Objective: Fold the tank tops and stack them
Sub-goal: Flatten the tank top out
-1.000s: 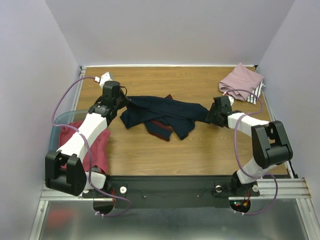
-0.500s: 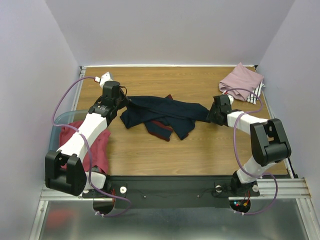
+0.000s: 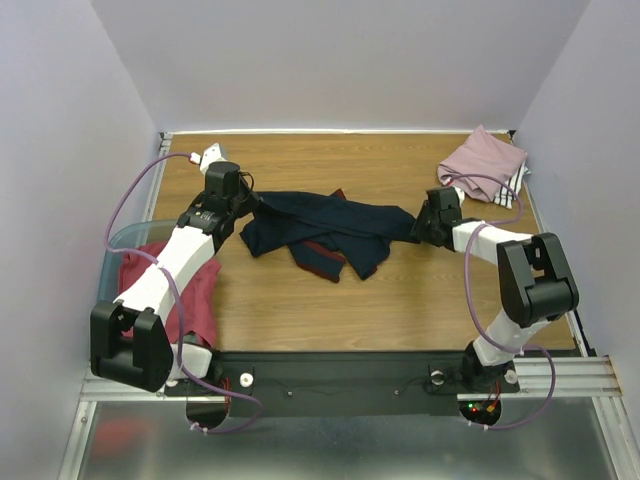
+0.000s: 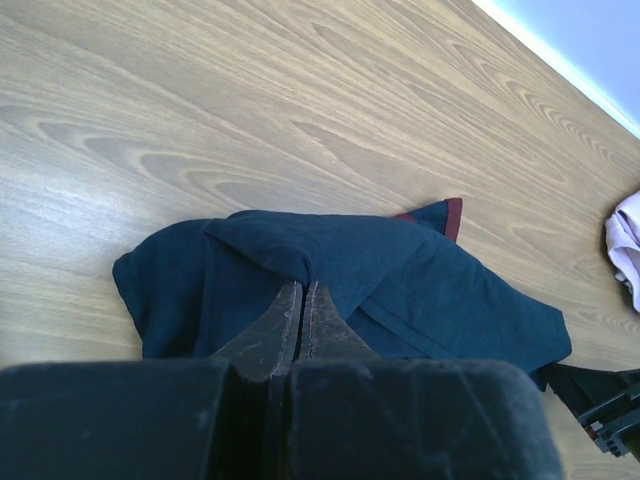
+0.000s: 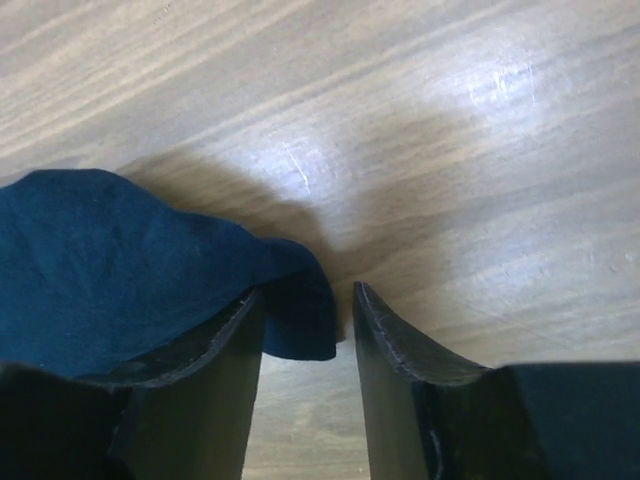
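The navy tank top with maroon trim point(image 3: 325, 228) lies crumpled across the middle of the wooden table point(image 3: 400, 300). My left gripper point(image 3: 252, 203) is shut on its left edge; in the left wrist view point(image 4: 300, 290) the jaws pinch a fold of navy cloth point(image 4: 400, 270). My right gripper point(image 3: 420, 226) is open at the cloth's right end; a navy corner point(image 5: 290, 300) hangs between the spread fingers point(image 5: 385, 335). A dusty pink top point(image 3: 484, 160) lies folded at the back right over a white striped one point(image 3: 512, 190). Red tops point(image 3: 165, 285) lie at the left.
A translucent teal tub point(image 3: 112, 245) holds the red tops at the table's left edge. A small white camera point(image 3: 210, 155) sits on the left arm's wrist. Purple cables loop from both arms. White walls close in on three sides.
The right arm's wrist has shifted slightly left toward the navy cloth's end. The left arm and the cloth look unchanged.
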Robot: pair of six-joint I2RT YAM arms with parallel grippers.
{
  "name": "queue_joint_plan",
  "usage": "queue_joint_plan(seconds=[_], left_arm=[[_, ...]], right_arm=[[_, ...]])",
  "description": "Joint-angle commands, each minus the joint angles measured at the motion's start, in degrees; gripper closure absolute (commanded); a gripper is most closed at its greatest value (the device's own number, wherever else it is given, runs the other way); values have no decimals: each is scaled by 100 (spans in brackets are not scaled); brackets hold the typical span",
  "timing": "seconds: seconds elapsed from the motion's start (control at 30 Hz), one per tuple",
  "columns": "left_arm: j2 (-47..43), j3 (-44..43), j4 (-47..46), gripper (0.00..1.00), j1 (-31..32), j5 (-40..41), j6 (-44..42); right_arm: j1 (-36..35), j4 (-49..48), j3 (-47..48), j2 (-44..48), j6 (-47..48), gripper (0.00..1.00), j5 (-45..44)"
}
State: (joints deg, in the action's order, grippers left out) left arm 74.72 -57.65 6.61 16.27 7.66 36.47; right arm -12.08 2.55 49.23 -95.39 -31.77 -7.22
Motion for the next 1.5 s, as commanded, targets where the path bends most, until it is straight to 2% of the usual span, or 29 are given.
queue_joint_plan(seconds=[0.0,0.3,0.33,0.43,0.53,0.73,1.03,1.07,1.1,1.47], left_arm=[[-63,61,-213,100,-36,-10,9],[-10,69,-231,100,-36,-37,18],[-10,69,-239,100,-36,-28,18],[-19,26,-239,100,-36,-63,10],[-54,-114,-178,100,-36,-72,-43],[-352,-606,129,100,-36,-2,-157],[-1081,-1573,665,100,-37,-28,-298],[-1134,-1853,701,100,-45,-63,-307],[-1396,-2604,806,100,-45,-193,-316],[-1996,-4280,482,100,-36,-669,-246]], right_arm=[[-67,-202,-1,-313,-154,57,292],[-102,-202,43,-480,-198,74,441],[-102,-202,34,-480,-207,80,432],[-102,-176,34,-340,-216,92,397],[-93,121,217,90,-189,100,336],[64,1000,990,1398,-145,100,309],[346,1994,2799,2472,-268,100,626],[364,2065,2994,2534,-277,100,582],[381,2405,4048,2691,-295,99,373],[381,2918,6220,3114,-216,100,-262]])
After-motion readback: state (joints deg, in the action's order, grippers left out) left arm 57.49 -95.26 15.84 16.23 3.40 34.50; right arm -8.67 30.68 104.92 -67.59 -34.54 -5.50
